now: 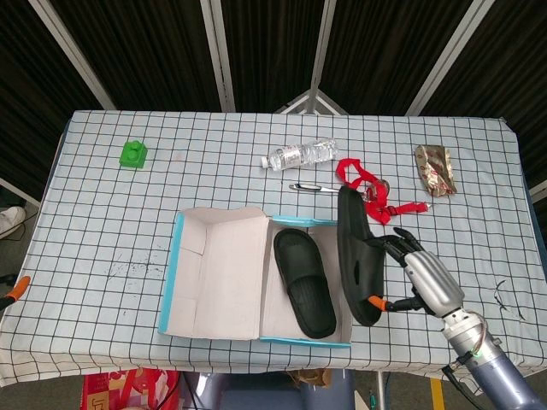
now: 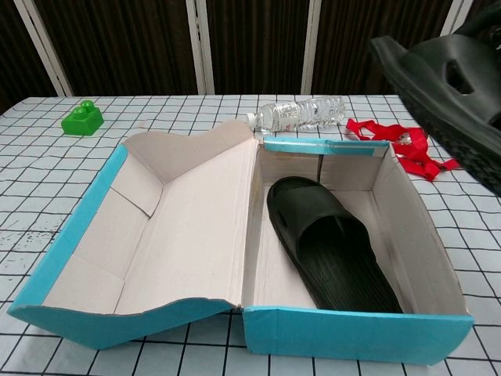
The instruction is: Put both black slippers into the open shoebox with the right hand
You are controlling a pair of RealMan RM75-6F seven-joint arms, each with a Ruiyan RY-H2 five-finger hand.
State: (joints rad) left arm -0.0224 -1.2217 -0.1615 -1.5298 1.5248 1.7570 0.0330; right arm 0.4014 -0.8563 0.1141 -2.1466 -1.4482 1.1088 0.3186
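Take the open shoebox of pale cardboard with blue edging (image 1: pixel 256 286) as your landmark on the checked surface (image 1: pixel 102 231). Its lid is folded flat to the left, so the tray on the right half is open from above, which is why you can come in from the top.

Well to the left of the box and farther back sits a small green plastic block (image 1: pixel 132 154), clear of your path. Behind the box lie a clear plastic water bottle on its side (image 1: pixel 301 155) and a thin silver pen (image 1: pixel 316 188), and just behind the box's right rear corner a red strap (image 1: pixel 369 195); farther right of that is a crumpled foil wrapper (image 1: pixel 434 168). None of these blocks the way into the tray.

Inside the tray the first black rubber slipper (image 1: pixel 303 293) lies flat, sole down, hugging the left wall. That leaves a free strip along the right wall, likely meant for its mate.

The second black rubber slipper (image 1: pixel 357 254) is lifted above the box's right wall, tipped on its edge with the sole facing the tray. Your right hand (image 1: pixel 420 280) grips it from the outer side, fingers wrapped on its rim. You'll probably need to roll it flat before lowering it. Your left hand just shows at the left edge of the head view.
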